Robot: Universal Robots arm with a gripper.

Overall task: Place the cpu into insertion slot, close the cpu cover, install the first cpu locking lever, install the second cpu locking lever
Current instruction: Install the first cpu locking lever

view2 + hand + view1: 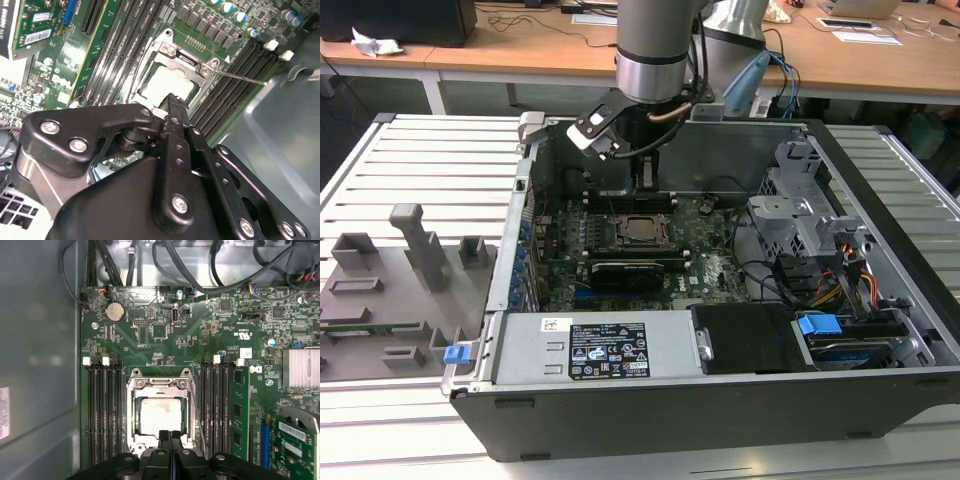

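The cpu (162, 415) lies flat in the insertion slot (642, 231) on the green board, its pale silvery face up. The cpu cover (132, 405) is down over it as a metal frame, and the chip shows through the frame's window in both wrist views (167, 82). A thin locking lever (245, 78) sticks out sideways from one corner of the cover (192, 62). My gripper (170, 436) is shut with nothing between its fingers, the tips hanging just above the cover's edge. In the exterior view the gripper (642, 188) hangs inside the open case behind the socket.
Black memory slots (102, 410) flank the socket on both sides. A black card (625, 272) sits in front of it, with a power supply (590, 350), drive cage (800, 215) and cables (850, 285) around. A grey fixture tray (390, 290) lies at the exterior view's left.
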